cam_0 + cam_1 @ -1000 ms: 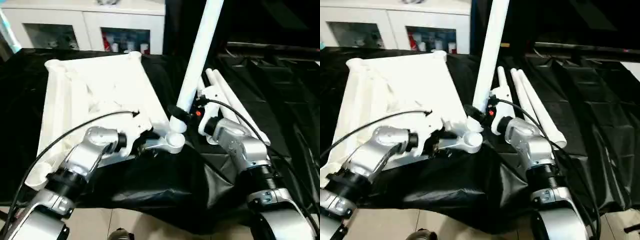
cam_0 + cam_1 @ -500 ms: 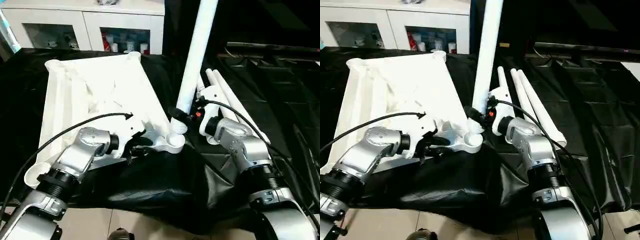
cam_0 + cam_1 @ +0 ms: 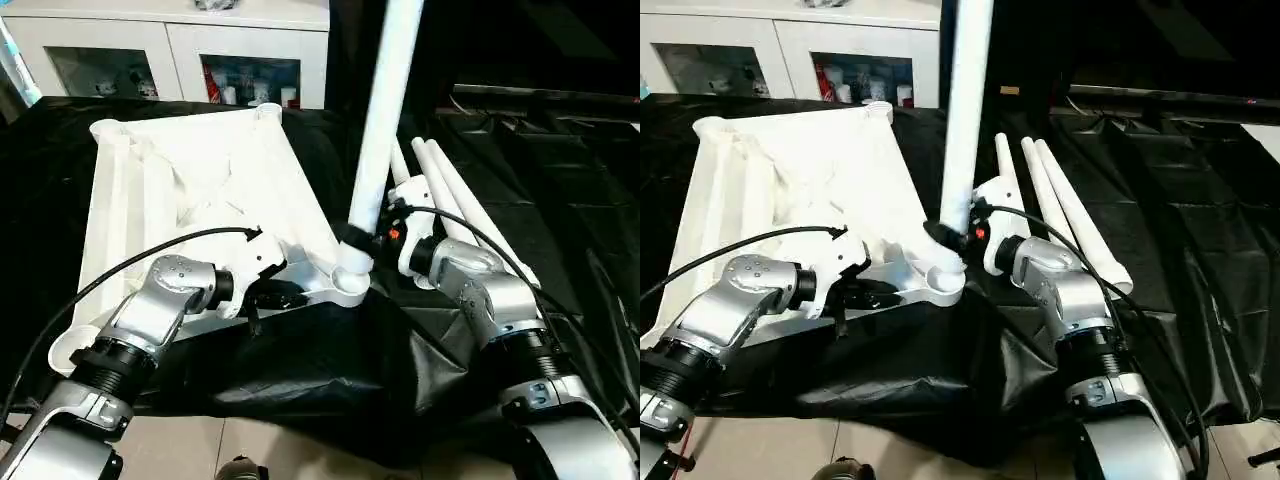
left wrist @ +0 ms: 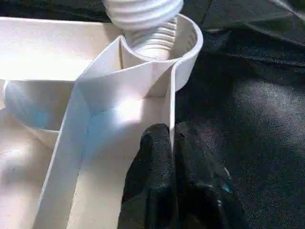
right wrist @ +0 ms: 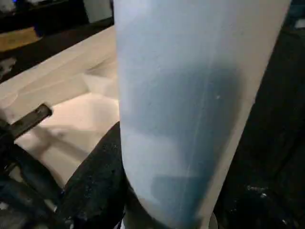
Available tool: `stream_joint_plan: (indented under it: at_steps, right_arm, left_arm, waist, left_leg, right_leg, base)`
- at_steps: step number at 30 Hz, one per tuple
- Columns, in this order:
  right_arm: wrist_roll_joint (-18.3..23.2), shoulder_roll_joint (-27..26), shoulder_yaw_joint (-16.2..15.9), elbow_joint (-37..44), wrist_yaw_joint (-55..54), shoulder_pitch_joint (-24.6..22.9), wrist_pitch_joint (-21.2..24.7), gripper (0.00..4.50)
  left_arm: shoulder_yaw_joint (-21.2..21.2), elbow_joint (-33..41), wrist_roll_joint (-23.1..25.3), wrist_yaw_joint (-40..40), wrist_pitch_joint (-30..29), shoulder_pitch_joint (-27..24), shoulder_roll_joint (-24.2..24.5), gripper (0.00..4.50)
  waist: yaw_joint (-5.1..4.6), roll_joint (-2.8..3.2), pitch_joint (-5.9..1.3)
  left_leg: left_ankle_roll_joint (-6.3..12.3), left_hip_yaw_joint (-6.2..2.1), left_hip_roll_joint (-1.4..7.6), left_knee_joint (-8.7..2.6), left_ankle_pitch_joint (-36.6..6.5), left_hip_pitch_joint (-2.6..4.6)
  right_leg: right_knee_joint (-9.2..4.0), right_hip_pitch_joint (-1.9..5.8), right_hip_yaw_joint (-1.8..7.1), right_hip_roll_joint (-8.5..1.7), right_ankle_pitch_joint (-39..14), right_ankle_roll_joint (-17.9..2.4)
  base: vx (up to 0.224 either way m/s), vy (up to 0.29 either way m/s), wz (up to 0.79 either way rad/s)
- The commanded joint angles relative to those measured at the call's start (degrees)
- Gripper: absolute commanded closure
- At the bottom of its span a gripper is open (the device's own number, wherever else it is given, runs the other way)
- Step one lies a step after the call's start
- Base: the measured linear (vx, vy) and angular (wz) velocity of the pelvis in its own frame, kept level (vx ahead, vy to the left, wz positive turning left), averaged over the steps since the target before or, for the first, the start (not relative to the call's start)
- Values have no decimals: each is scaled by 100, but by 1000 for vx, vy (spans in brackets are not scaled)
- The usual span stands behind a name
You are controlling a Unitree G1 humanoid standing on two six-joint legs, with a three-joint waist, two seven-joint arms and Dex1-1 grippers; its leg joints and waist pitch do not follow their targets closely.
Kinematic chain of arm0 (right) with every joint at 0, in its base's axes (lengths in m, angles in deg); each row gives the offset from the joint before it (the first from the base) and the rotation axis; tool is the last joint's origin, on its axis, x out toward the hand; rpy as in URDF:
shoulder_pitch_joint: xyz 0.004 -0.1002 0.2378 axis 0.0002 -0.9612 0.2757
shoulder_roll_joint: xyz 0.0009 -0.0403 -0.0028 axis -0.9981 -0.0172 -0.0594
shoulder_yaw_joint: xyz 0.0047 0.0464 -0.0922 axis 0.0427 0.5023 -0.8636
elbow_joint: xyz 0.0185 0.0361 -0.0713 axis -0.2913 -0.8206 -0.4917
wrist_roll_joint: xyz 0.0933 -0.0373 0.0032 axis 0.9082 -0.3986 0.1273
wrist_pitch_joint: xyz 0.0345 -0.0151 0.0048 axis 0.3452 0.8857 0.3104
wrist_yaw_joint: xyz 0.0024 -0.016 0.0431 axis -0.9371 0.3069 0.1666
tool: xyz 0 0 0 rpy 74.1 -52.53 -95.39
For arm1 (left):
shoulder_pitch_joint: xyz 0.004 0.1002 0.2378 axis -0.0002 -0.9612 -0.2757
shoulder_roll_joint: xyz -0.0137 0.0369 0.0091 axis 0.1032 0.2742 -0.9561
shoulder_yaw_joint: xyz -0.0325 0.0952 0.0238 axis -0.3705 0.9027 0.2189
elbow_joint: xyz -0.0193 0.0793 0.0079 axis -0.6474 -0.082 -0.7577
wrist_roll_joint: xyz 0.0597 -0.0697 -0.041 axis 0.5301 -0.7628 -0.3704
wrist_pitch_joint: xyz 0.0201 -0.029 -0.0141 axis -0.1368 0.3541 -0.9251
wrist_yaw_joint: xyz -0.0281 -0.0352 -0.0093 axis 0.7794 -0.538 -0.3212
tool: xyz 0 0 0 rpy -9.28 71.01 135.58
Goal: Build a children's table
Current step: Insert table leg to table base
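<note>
The children's table lies in parts on black cloth. Its white top (image 3: 200, 180) is upside down, ribs showing. One long white leg (image 3: 385, 100) stands nearly upright, its threaded end (image 4: 150, 28) just over the near right corner socket (image 3: 350, 287). My right gripper (image 3: 352, 238) is shut on that leg just above the socket, a black finger (image 5: 95, 186) pressing the tube (image 5: 190, 109). My left gripper (image 3: 268, 297) is shut on the top's thin rim wall (image 4: 170, 102) beside the socket, its fingers (image 4: 155, 157) pinching the wall from both sides.
Three spare white legs (image 3: 1060, 205) lie side by side on the cloth, right of the top and behind my right forearm. A white cabinet with glass doors (image 3: 180, 50) stands behind the table. The cloth's front edge hangs over a pale floor (image 3: 300, 450).
My left gripper has closed onto the rim wall by the socket. The leg has tipped more upright and its threaded end is still above the corner socket.
</note>
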Motion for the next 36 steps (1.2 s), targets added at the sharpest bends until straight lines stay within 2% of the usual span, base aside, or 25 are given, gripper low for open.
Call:
stream_joint_plan:
  at_steps: [1, 9, 21, 25, 31, 36]
  right_arm:
    - [-136, 134, -144, 108, 173, -78, 133, 259]
    - [-230, 157, -292, -94, 271, 9, 226, 259]
    - [-259, 169, -421, -173, 516, 123, 398, 259]
    - [-311, 143, -427, -238, 487, 139, 300, 259]
    - [-322, 60, -284, -516, 284, 197, 72, 259]
    - [129, -102, 182, -581, 227, 64, 107, 259]
  left_arm:
    - [120, -88, 158, 62, 62, -71, 104, 446]
    - [193, -151, 321, 26, 163, -44, 79, 450]
    - [173, -230, 415, 88, 219, 0, 62, 450]
    - [168, -227, 418, 80, 225, -2, 58, 450]
    - [164, -210, 449, 68, 232, -5, 36, 450]
    - [91, -252, 458, -51, 267, 18, 12, 450]
  waist:
    - [2, 31, -433]
    - [-3, 25, -418]
    - [-3, 15, -420]
    - [-1, 12, -418]
    - [-4, 22, -417]
    - [-9, 24, -408]
  left_leg:
    - [-204, -29, 164, -414, -1326, 199]
    - [-238, -34, 171, -428, -1478, 213]
    - [-275, -41, 176, -438, -1563, 222]
    - [-272, -38, 173, -438, -1569, 217]
    - [-279, -39, 173, -439, -1587, 220]
    - [-308, -53, 179, -459, -1782, 231]
  right_leg:
    - [-394, 249, 210, -401, -617, -1235]
    - [-420, 225, 218, -414, -926, -1186]
    - [-418, 218, 217, -414, -929, -1197]
    - [-421, 221, 219, -419, -936, -1201]
    - [-421, 216, 221, -417, -927, -1211]
    - [-448, 206, 219, -425, -1225, -1165]
  base:
    - [0, 0, 0]
    - [0, 0, 0]
    - [0, 0, 0]
    - [0, 0, 0]
    - [0, 0, 0]
    - [0, 0, 0]
